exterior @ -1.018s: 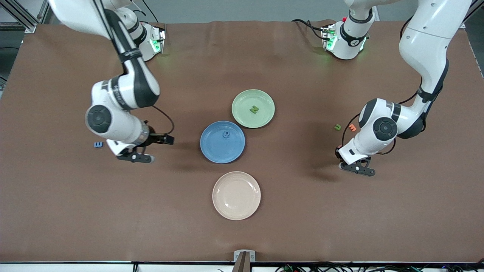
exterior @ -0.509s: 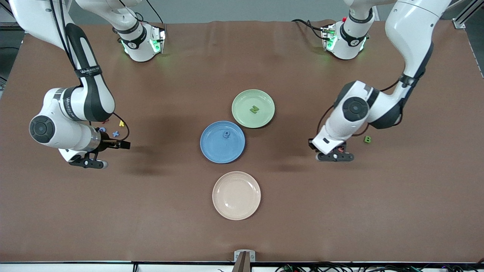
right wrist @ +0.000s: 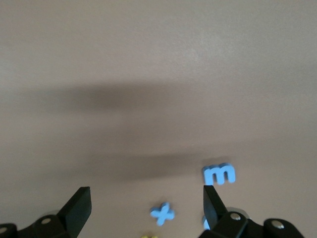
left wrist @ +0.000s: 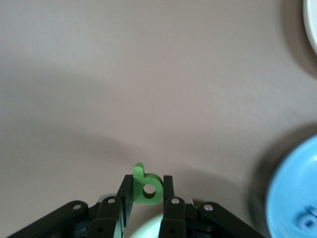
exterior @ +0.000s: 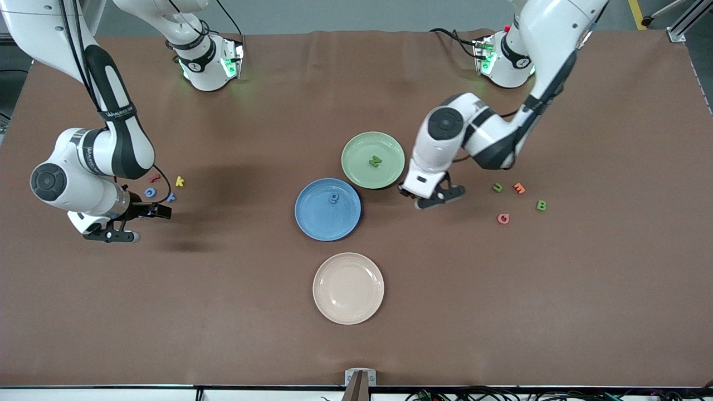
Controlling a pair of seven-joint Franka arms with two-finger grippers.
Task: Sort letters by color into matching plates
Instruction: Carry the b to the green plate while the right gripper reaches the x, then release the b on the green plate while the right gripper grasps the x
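Letters lie scattered over the brown surface (exterior: 557,312), with two already sorted: a green N (exterior: 375,161) rests in the pale green plate (exterior: 356,146) and a blue letter (exterior: 333,197) in the blue plate (exterior: 312,220), both plates near the surface's middle. A cream plate (exterior: 334,303) sits closer to the front edge. The left gripper (exterior: 433,197) hangs over bare surface just beside the green plate, its jaws clamped on a small green b (left wrist: 146,186). Toward the left arm's end lie a green u (exterior: 497,187), an orange letter (exterior: 519,188), a green B (exterior: 541,205) and a pink letter (exterior: 503,218). The right gripper (exterior: 110,236), jaws spread wide and holding nothing, hovers near the surface's edge at the right arm's end, by a blue m (right wrist: 219,174) and a blue x (right wrist: 162,213). Red (exterior: 154,178) and yellow (exterior: 179,181) letters lie close by.
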